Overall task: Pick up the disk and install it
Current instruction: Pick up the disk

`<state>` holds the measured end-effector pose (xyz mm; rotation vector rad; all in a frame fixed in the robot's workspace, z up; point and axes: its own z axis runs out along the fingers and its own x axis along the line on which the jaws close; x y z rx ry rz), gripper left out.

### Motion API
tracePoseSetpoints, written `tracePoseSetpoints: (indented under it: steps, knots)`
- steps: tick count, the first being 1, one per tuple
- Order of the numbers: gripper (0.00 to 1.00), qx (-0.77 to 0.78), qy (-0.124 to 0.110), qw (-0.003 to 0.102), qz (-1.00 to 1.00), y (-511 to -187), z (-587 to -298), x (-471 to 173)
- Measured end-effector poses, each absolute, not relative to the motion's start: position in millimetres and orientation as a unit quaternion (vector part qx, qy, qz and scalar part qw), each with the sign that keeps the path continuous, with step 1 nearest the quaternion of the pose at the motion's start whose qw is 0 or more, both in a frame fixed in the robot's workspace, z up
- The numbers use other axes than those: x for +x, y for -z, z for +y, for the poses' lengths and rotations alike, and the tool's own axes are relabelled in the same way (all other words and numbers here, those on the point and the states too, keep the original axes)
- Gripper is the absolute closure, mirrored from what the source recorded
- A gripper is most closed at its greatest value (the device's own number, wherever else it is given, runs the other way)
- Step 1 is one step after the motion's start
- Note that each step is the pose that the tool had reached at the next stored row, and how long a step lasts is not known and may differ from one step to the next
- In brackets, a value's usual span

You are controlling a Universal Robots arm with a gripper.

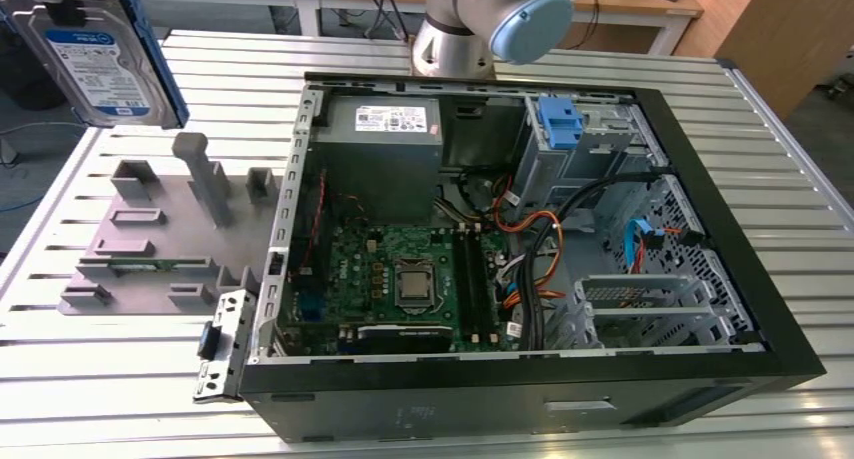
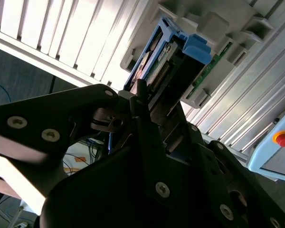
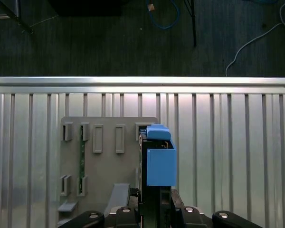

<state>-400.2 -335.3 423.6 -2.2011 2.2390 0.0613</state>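
The fingers (image 2: pixel 143 114) are clamped on one end of the flat silver-grey hard disk with blue plastic carrier rails (image 2: pixel 156 64). The disk hangs clear in the air above the grey slotted holder plate (image 3: pixel 102 166), near an edge of the slatted metal desk (image 3: pixel 237 123). It should handle as a stiff, dense block, heavy for its size, with smooth metal faces that could slip and insides that would not forgive a knock. The flat faces look the soundest hold; the plastic rails would likely flex. In the exterior view its white-and-blue label (image 1: pixel 94 54) faces the camera. The open black computer case (image 1: pixel 534 229) lies beside the plate.
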Motion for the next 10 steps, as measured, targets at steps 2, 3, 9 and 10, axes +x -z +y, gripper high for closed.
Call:
tracePoseSetpoints:
  steps: [2,3,9,10]
  knots:
    - [0.65,-0.701,-0.02,0.001,0.713,-424.9,-335.3,-400.1]
    - [0.65,-0.701,-0.02,0.001,0.713,-425.6,-335.3,-400.2]
    - [0.65,-0.701,-0.02,0.001,0.713,-428.8,-335.3,-400.2]
    - [0.65,-0.701,-0.02,0.001,0.713,-428.9,-335.3,-400.1]
